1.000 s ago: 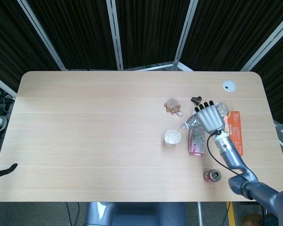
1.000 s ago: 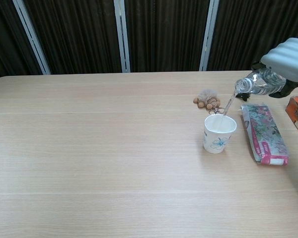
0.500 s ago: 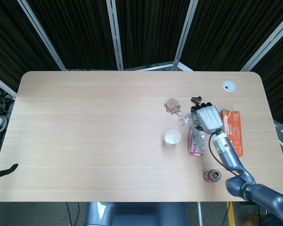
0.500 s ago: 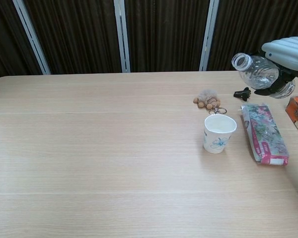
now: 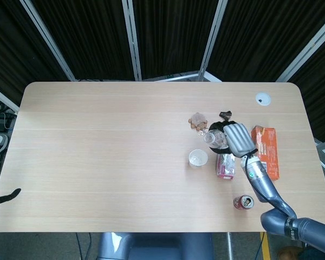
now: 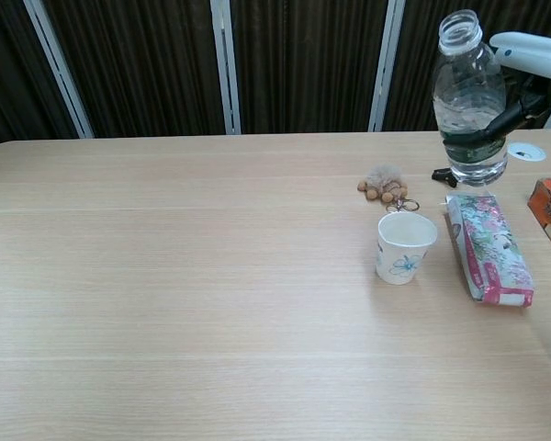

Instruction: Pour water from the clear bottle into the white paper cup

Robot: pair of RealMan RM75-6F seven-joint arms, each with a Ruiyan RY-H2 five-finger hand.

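The clear bottle [image 6: 469, 101] stands nearly upright in the air, uncapped and holding some water; my right hand [image 6: 535, 66] grips it from the right side. In the head view the bottle [image 5: 214, 136] and that hand [image 5: 238, 138] hover just above and right of the cup. The white paper cup [image 6: 405, 246] with a blue flower print stands upright on the table, left of the bottle and lower; the same cup [image 5: 198, 157] shows from above. Of my left arm the grey hand with a dark tip [image 5: 5, 196] shows at the table's left edge.
A pink floral tissue pack [image 6: 488, 248] lies right of the cup. An orange packet [image 5: 265, 151], a drink can [image 5: 242, 202], a brown furry keychain [image 6: 383, 185], a black clip [image 6: 444, 174] and a white disc [image 5: 263, 98] sit around the right side of the table [image 5: 108, 151].
The bottle has swung from tilted mouth-down over the cup, with water streaming, up to nearly upright. The pouring has stopped. My right hand rose and moved slightly to the left.
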